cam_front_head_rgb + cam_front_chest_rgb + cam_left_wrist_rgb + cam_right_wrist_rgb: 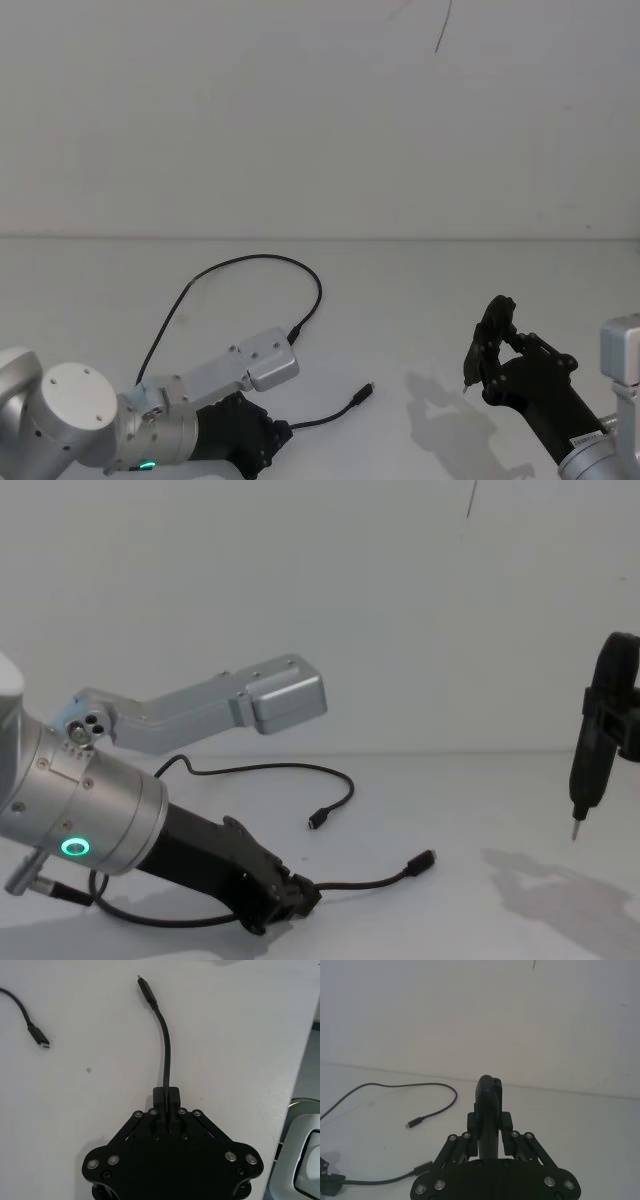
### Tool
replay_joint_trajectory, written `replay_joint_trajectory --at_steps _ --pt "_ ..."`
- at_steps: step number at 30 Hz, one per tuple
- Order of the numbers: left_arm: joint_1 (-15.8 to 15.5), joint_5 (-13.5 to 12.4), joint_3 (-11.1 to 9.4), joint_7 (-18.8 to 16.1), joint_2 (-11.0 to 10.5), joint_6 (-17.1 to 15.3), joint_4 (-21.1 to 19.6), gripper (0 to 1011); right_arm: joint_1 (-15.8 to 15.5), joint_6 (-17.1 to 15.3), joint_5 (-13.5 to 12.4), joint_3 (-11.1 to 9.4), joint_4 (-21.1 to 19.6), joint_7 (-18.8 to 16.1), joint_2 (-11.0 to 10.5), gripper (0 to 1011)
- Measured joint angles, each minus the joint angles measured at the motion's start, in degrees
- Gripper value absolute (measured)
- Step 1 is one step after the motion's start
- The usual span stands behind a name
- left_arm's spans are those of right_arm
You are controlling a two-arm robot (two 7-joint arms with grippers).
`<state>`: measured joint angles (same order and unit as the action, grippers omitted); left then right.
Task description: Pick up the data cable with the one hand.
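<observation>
**The left gripper [283, 432] pinches the thin black data cable [250, 258], low on the white table [450, 290].**
The cable looks light and floppy, so it will likely bend and dangle when it goes up. A good place to hold is close to a plug. The fingers [166, 1096] are squeezed shut on it a little behind one plug [144, 986] (the other plug [40, 1037] lies loose nearby). The rest lies in a big loop. The table edge [297, 1060] is near the gripper, but there is lots of bare room above. The right gripper [489, 1091] hangs high, well apart, fingers closed on a black electric screwdriver.
</observation>
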<state>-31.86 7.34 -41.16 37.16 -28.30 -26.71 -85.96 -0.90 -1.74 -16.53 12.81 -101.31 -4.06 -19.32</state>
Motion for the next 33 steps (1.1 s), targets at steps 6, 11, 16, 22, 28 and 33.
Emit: replay_joint_trajectory --at_steps 6,11,16,22,28,33 --pt "-0.77 -0.15 -0.48 2.01 -0.63 2.62 -0.23 50 -0.46 0.86 -1.92 -0.89 -0.65 -1.70 0.16 269" --pt "-1.43 -0.05 -0.75 3.87 -1.37 5.15 -0.54 51 -0.97 1.22 -4.50 -1.81 -1.33 -3.43 0.37 269" --pt "-2.09 0.49 -0.89 6.13 -2.30 8.31 -1.00 51 -1.51 1.30 -7.47 -2.94 -2.03 -5.43 0.56 269" --pt "-3.04 1.73 -0.85 9.69 -4.21 13.45 -1.88 51 -2.24 0.59 -12.48 -4.44 -2.97 -8.19 0.71 269" --pt "-3.51 2.74 -0.55 11.99 -5.71 16.97 -2.67 51 -3.03 -1.16 -18.22 -6.04 -3.76 -10.54 0.90 269" --pt "-3.79 3.37 -0.34 13.41 -6.68 19.13 -3.17 50 -3.61 -3.35 -23.00 -7.54 -4.36 -11.57 1.06 269"
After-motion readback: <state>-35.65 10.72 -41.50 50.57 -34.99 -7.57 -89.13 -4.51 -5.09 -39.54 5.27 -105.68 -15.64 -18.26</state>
